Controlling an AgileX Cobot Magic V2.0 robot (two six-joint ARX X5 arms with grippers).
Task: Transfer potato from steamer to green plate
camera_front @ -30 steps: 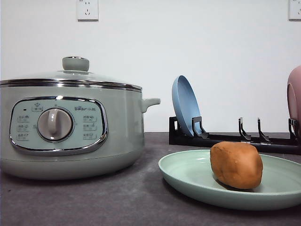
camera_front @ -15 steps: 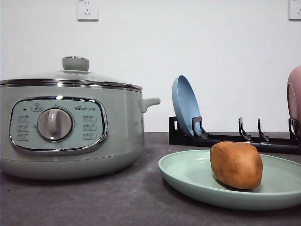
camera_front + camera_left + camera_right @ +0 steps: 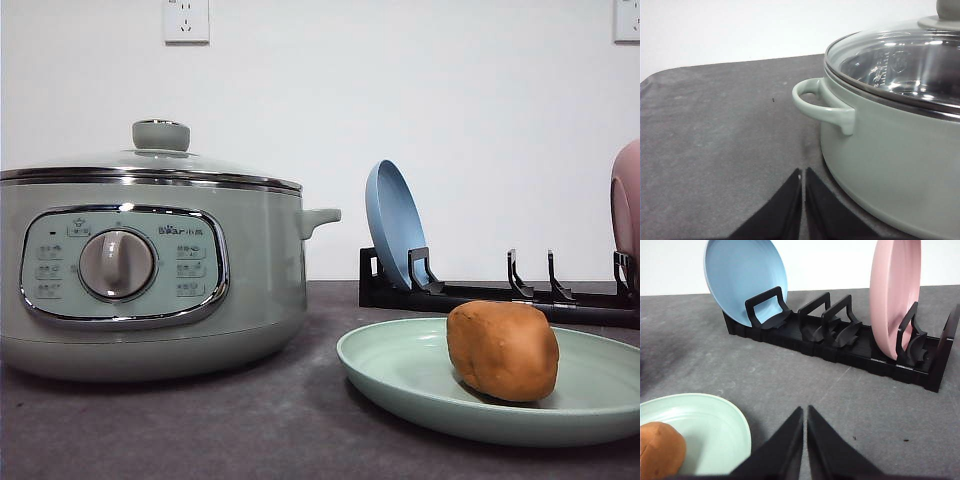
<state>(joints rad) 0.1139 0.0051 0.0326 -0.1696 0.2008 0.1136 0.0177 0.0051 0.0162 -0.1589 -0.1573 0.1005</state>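
Note:
The orange-brown potato rests on the pale green plate at the front right of the table. In the right wrist view the potato lies on the plate just beside my right gripper, which is shut and holds nothing. The sage-green steamer stands at the left with its glass lid on. My left gripper is shut and empty, low over the table beside the steamer, below its side handle.
A black dish rack stands behind the green plate, holding an upright blue plate and a pink plate. In the right wrist view the rack lies ahead with the blue plate and the pink plate.

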